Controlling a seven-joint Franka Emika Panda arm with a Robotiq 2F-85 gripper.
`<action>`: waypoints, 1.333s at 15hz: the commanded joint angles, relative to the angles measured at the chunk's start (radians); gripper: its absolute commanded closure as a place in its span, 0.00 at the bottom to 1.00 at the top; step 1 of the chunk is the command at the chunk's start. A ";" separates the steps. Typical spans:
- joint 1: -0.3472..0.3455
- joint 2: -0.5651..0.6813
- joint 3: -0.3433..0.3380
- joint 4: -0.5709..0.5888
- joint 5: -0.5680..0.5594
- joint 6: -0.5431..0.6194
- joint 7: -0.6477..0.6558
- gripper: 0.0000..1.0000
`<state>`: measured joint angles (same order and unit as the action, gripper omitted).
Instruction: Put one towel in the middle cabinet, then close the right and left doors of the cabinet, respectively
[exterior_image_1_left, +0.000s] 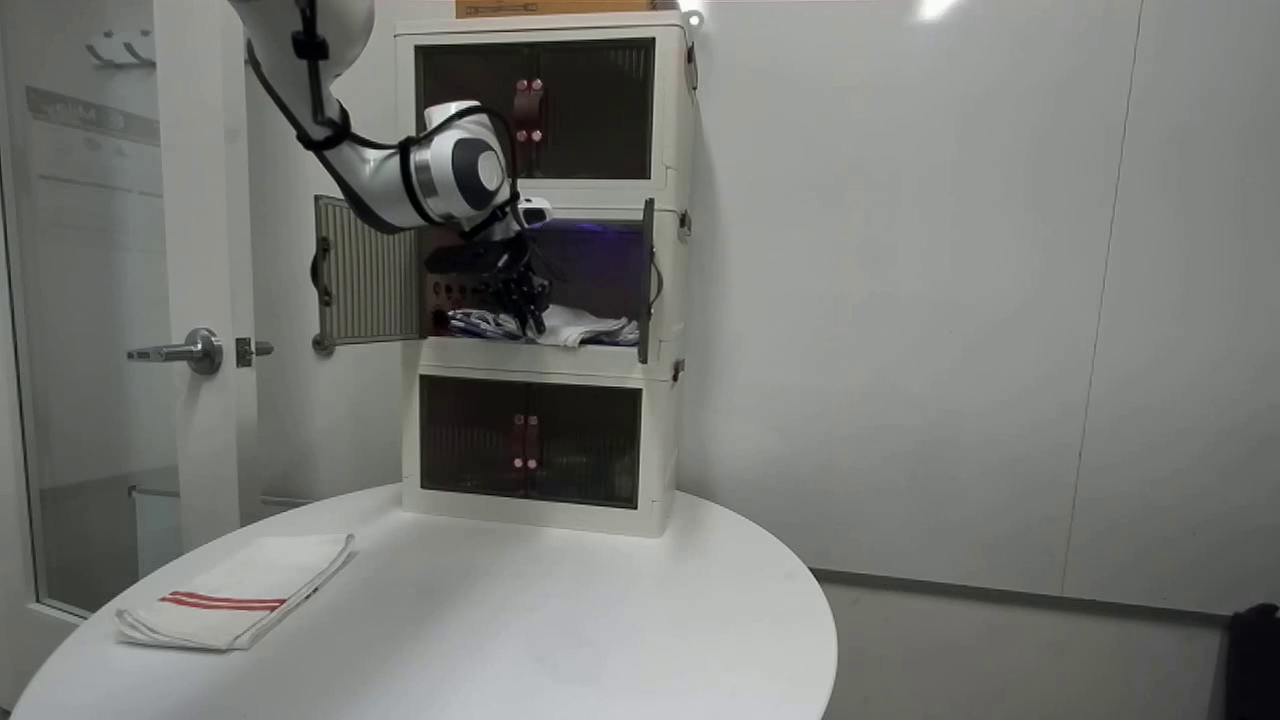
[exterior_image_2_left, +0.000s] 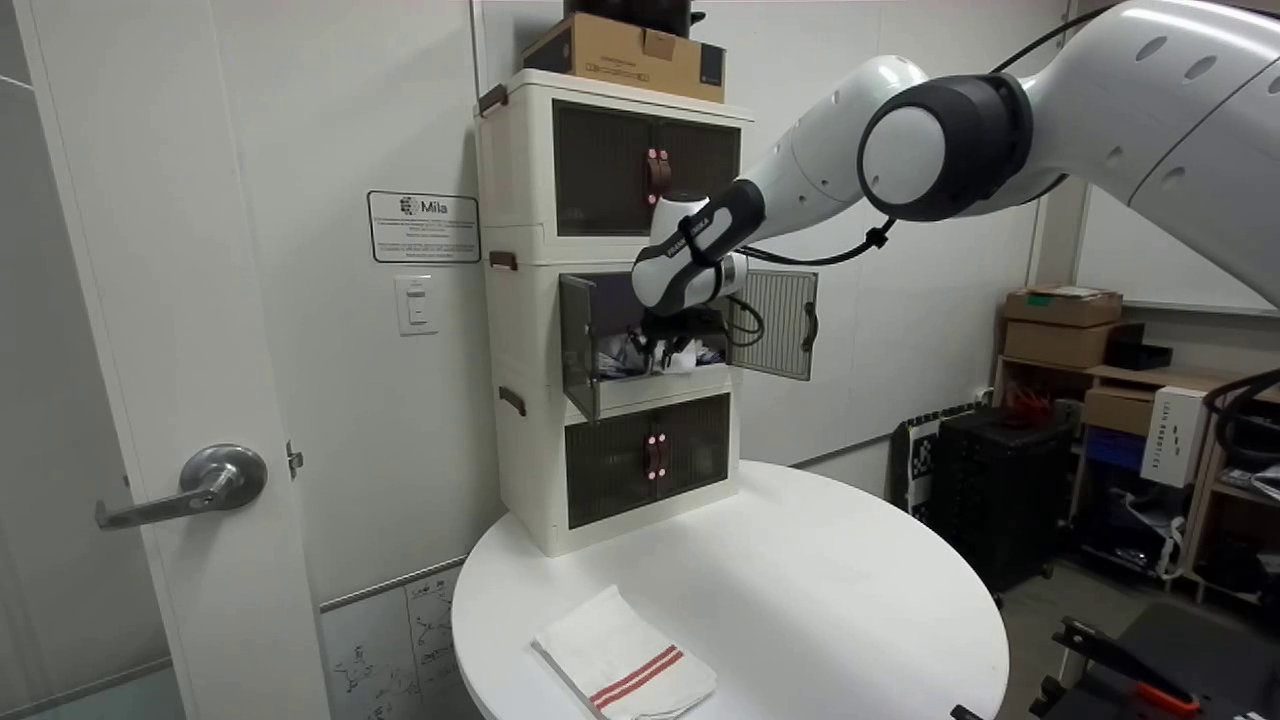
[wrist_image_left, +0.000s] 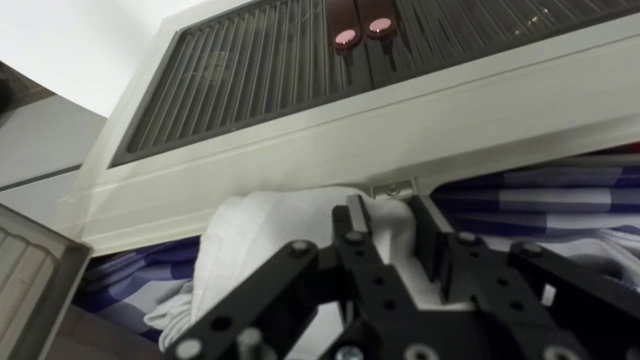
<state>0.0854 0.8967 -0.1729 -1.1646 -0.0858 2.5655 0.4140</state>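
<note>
Gripper (wrist_image_left: 387, 206) stands part-closed, towel (wrist_image_left: 270, 220) between jaws, grip unconfirmed, by cabinet (exterior_image_1_left: 560, 360) front edge; probably light, soft: pinch several layers.

Soft, matt cloth is seen in the towel (wrist_image_left: 270, 225), at the front edge of the middle cabinet (exterior_image_1_left: 540, 358), which is finished in smooth, plastic-looking white. A ribbed, see-through finish is shown by the left door (exterior_image_1_left: 372, 280) and the right door (exterior_image_2_left: 775, 322). Dark, leather-like handles (wrist_image_left: 341, 12) are fastened by shiny pinkish studs (wrist_image_left: 345, 37). The gripper (wrist_image_left: 390, 205) is finished in matt black with metal screws (wrist_image_left: 299, 245). By the left edge of the smooth, faintly glossy table surface (exterior_image_1_left: 560, 620), matt fabric is seen in the striped cloth (exterior_image_2_left: 610, 640).
</note>
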 joint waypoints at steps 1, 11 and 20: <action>0.031 0.024 -0.060 0.022 -0.010 0.085 0.086 0.97; 0.163 0.113 -0.346 0.043 -0.046 0.315 0.409 0.96; 0.204 0.157 -0.412 0.048 -0.056 0.283 0.493 0.52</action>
<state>0.2835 1.0316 -0.5541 -1.1543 -0.1277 2.8628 0.8662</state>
